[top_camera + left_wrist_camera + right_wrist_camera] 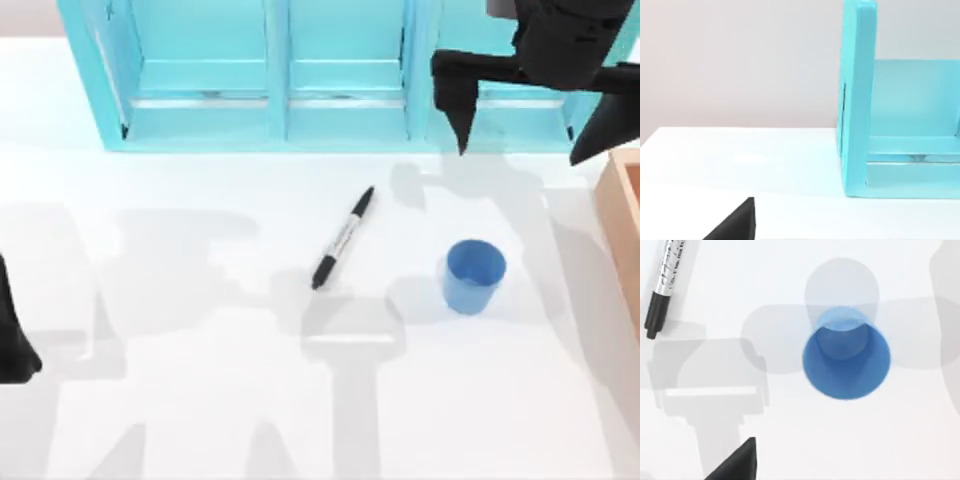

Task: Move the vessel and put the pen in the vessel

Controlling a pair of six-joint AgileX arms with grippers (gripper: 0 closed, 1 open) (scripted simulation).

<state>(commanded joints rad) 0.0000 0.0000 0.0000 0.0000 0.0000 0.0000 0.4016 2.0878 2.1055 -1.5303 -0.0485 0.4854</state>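
**Ana:** White surface [200,400], with the big turquoise shelf unit [270,80] along the back. Where are the task things from it?

**Ben:** Both in front of the shelf. The blue cup [471,275] stands upright, out from the shelf's right-hand bay. The pen [343,238] lies flat on a slant beside the cup, apart from it, one end aimed at the shelf's middle bay. A tan wooden box [622,220] sits past the shelf's right end.

**Ana:** And the arms?

**Ben:** The right gripper [455,100] hangs high over the shelf's right bay, back from the cup. I can't tell whether its fingers are apart or together. The left gripper [15,350] is parked well out from the shelf's left end; same doubt there.

**Ana:** So the cup goes first?

**Ben:** I'd judge so. Come down straight over the rim, one finger inside and one outside the wall, and close gently; thin plastic tips easily. Keep it upright while carrying.

**Ana:** Do the views add anything?

**Ben:** The right wrist view looks into the cup [846,356], which is empty, and catches one pen [665,280] end. The left wrist view gives the shelf's [860,100] end panel side-on.
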